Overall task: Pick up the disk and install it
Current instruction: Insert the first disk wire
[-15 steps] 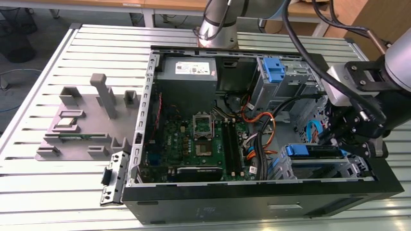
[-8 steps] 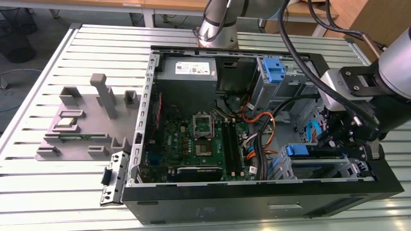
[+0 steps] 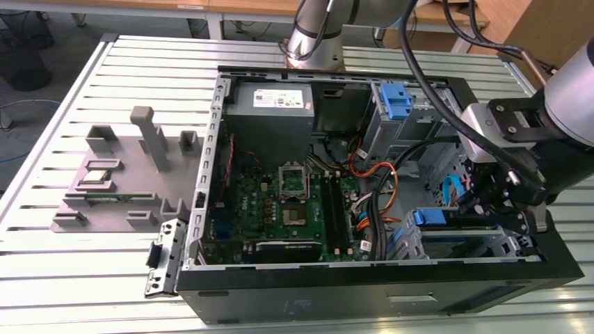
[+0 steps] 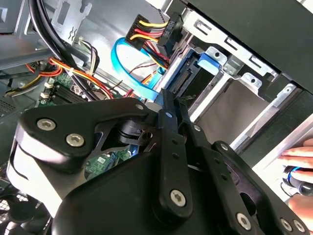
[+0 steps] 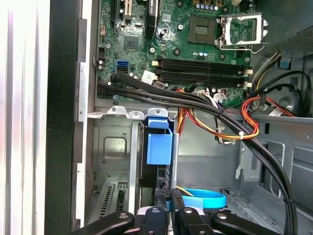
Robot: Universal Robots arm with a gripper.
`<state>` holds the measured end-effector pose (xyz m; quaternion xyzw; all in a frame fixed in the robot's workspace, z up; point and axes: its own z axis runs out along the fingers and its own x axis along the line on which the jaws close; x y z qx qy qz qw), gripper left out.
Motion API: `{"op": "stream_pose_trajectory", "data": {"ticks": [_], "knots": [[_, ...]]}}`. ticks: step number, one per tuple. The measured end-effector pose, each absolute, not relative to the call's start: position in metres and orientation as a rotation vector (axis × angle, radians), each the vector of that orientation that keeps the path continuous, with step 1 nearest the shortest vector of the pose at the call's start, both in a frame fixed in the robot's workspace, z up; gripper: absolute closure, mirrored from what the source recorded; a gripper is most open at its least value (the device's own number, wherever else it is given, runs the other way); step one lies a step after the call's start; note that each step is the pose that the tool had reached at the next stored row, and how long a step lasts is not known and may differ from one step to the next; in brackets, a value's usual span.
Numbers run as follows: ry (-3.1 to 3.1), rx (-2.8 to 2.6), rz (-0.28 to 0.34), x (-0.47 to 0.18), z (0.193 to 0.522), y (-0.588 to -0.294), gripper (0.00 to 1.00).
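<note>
Surface: slatted grey metal table (image 3: 74, 271).
Case: open black computer case (image 3: 371, 292) lies on it.
Disk: silver hard drive in blue plastic bracket (image 5: 159, 147) stands in the case's drive cage.
Gripper: black gripper (image 5: 164, 215) pinches the disk's edge.

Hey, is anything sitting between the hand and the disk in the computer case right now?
Nothing visible. In the first wrist view the hand sits right at the edge of the disk, which stands on edge in the metal drive bay. The black cables and the blue ribbon cable run off to the side.
</note>
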<state>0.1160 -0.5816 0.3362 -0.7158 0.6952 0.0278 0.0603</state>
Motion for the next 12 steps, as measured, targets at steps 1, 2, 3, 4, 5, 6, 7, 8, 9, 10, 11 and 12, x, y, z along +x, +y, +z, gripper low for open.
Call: {"op": "stream_pose_trajectory", "data": {"ticks": [1, 2, 3, 4, 5, 6, 7, 8, 9, 10, 11, 12], "knots": [[2.103, -2.166, 0.083, 0.1159, 0.3361, -0.5819, 0.84], [2.103, -2.165, 0.082, 0.1158, 0.3361, -0.5820, 0.84], [2.102, -2.165, 0.081, 0.1157, 0.3360, -0.5821, 0.84], [2.102, -2.165, 0.080, 0.1155, 0.3361, -0.5823, 0.84], [2.102, -2.164, 0.079, 0.1152, 0.3360, -0.5825, 0.84], [2.101, -2.164, 0.078, 0.1150, 0.3361, -0.5827, 0.84], [2.101, -2.163, 0.077, 0.1147, 0.3360, -0.5829, 0.84], [2.100, -2.163, 0.076, 0.1144, 0.3360, -0.5830, 0.84], [2.100, -2.163, 0.075, 0.1143, 0.3359, -0.5831, 0.84], [2.099, -2.162, 0.074, 0.1142, 0.3358, -0.5832, 0.84], [2.098, -2.162, 0.073, 0.1140, 0.3352, -0.5832, 0.84], [2.097, -2.161, 0.071, 0.1138, 0.3346, -0.5833, 0.84]]}}
